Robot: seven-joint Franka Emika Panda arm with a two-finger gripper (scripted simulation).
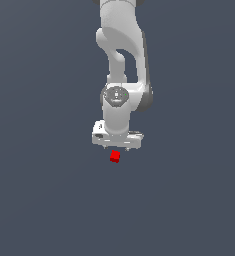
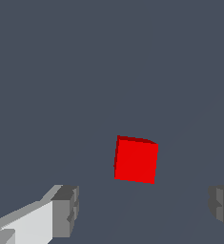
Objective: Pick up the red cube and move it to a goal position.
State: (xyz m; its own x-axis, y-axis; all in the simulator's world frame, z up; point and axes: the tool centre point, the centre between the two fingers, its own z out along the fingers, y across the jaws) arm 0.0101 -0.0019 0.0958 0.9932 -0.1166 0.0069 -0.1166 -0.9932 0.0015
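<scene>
Open gripper (image 2: 142,209) hovers near red cube (image 2: 136,160).

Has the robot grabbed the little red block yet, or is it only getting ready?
Only getting ready. Done: the gripper sits just above the red cube. In hand: lining up; in the wrist view the fingers stand wide apart and the cube lies free between and beyond them. Left: lower, close on it, lift, and carry it to the goal, which no view shows.
</scene>
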